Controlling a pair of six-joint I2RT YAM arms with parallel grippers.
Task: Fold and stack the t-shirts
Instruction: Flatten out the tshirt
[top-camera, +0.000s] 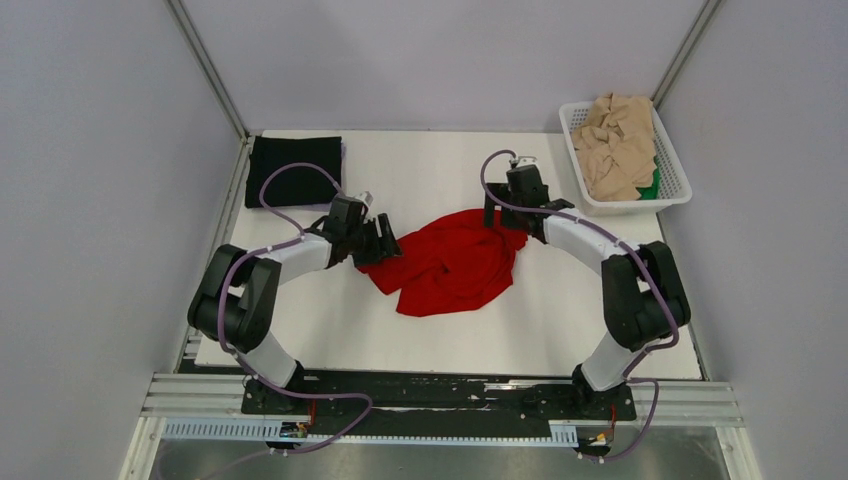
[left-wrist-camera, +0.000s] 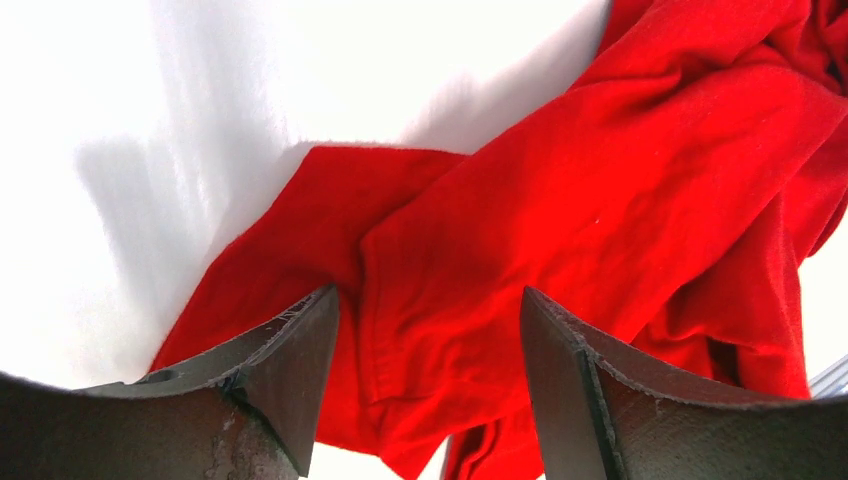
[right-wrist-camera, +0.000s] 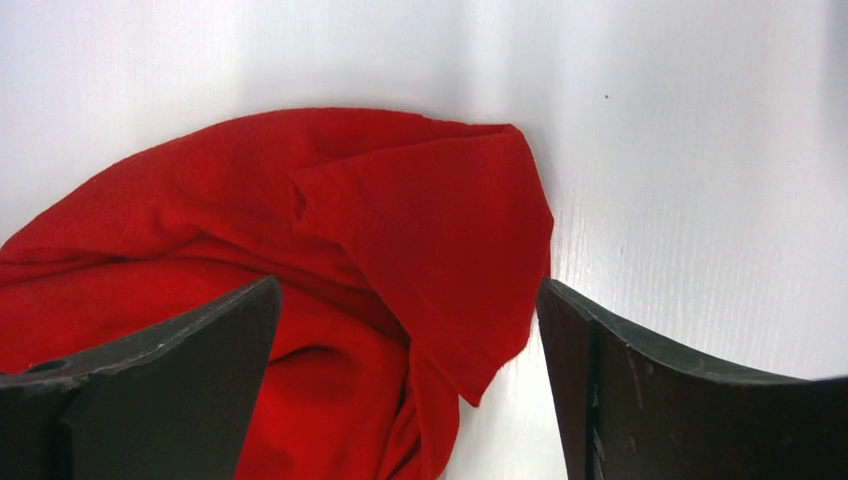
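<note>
Lying on table (top-camera: 330, 330): red t-shirt (top-camera: 452, 262), crumpled and unfolded. It is the reference for every position below.
Left arm: left gripper (top-camera: 378, 240) is at the left edge of the red t-shirt.
Left jaws: apart. In the wrist view the left gripper (left-wrist-camera: 428, 300) straddles a fold of the red t-shirt (left-wrist-camera: 560, 180), and no cloth is clamped.
Right arm: right gripper (top-camera: 497, 215) is at the far right corner of the red t-shirt.
Right jaws: apart. In the wrist view the right gripper (right-wrist-camera: 408, 290) spans a turned-over flap of the red t-shirt (right-wrist-camera: 400, 220), and no cloth is clamped.
Fingertip contact with cloth: cannot be told for either arm.
Far left: black t-shirt (top-camera: 295, 170), a flat rectangle well apart from the red t-shirt.
Far right: white lattice basket (top-camera: 672, 170), well apart from the red t-shirt.
Basket contents: beige t-shirts (top-camera: 618, 145), heaped. A corner of a green t-shirt (top-camera: 652, 185) shows beneath them.
</note>
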